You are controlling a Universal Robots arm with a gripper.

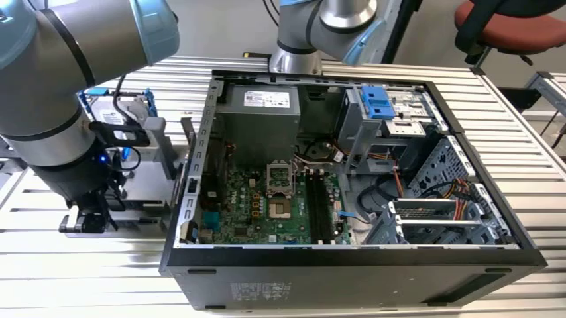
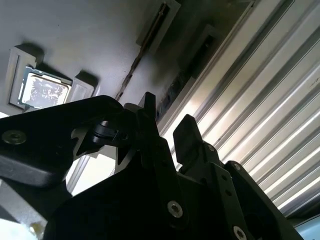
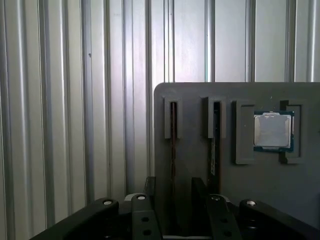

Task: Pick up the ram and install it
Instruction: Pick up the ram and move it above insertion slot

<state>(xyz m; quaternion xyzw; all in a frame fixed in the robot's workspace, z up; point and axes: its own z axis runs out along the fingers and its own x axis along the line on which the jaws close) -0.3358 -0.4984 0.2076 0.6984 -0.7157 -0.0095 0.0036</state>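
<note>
claw (image 3: 174,184) spread, one finger on each side of the ram (image 3: 173,140), gap showing on both sides | ram stands on edge in a slot of the gray holder (image 3: 190,92) (a second stick (image 3: 215,140) in the neighbouring slot, just beside the claw) | square silver chip (image 3: 272,131) beyond that stick | holder lies on the bench (image 3: 75,100)

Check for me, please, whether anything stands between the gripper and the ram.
Nothing visible does. In the first wrist view the open gripper sits right over the ram, which stands on edge in a slot of the grey holder, with a finger to either side of it.
</note>
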